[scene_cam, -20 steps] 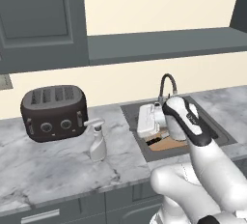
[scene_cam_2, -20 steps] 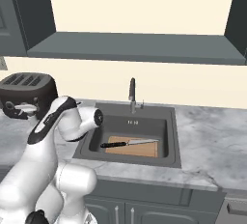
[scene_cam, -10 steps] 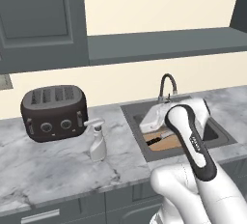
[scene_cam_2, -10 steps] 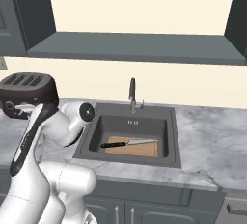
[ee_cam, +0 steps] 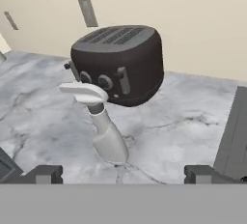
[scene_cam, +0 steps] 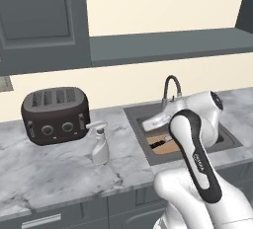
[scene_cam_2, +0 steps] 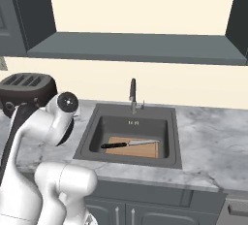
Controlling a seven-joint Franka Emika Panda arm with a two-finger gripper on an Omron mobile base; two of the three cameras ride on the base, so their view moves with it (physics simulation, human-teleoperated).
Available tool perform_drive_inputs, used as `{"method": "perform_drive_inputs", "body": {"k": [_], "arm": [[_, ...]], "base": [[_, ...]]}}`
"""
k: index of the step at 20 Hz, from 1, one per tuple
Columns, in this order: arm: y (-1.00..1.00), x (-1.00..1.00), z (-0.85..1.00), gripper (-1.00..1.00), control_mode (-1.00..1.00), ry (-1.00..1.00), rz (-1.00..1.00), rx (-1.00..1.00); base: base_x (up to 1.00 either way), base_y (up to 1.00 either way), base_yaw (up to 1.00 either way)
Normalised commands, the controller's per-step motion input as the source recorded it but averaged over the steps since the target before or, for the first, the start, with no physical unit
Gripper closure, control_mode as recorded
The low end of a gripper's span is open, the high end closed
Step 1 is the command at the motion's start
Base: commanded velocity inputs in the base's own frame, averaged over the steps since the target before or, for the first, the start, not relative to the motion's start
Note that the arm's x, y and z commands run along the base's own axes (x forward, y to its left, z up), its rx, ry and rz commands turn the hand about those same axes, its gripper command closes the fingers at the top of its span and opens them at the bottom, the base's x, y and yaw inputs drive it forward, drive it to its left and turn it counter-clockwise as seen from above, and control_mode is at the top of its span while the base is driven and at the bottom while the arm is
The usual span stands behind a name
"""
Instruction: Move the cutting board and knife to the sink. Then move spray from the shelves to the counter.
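At the far left of the counter [scene_cam: 44, 173] sat a dark four-slot toaster [scene_cam: 55, 115], its dials facing the room. Just in front of it, a little to its right and apart from it, the spray [scene_cam: 99, 143] stood upright on the marble, white trigger head turned toward the toaster; from the hand camera the bottle [ee_cam: 107, 130] leaned across the toaster's front. The gripper [ee_cam: 123, 174] hung back from the bottle with its two dark tips spread wide and nothing between them. Further right lay the sink [scene_cam_2: 97, 124], its curved faucet [scene_cam_2: 132, 93] at the back rim. The cutting board [scene_cam_2: 140, 149] rested flat on the basin floor, and the knife [scene_cam_2: 127, 144] lay across it, black handle pointing left. Above, the long dark shelves [scene_cam_2: 135, 48] ran across the wall.
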Motion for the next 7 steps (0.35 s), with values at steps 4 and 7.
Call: {"method": "perform_drive_inputs", "body": {"k": [4, 7], "arm": [[-0.21, -0.37, 0.30, -1.00, -1.00, 0.05, -0.16, -0.06], [-0.28, -0.40, 0.27, -1.00, -1.00, 0.01, -0.13, -0.05]], "base": [[0.00, 0.00, 0.00], [0.00, 0.00, 0.00]]}}
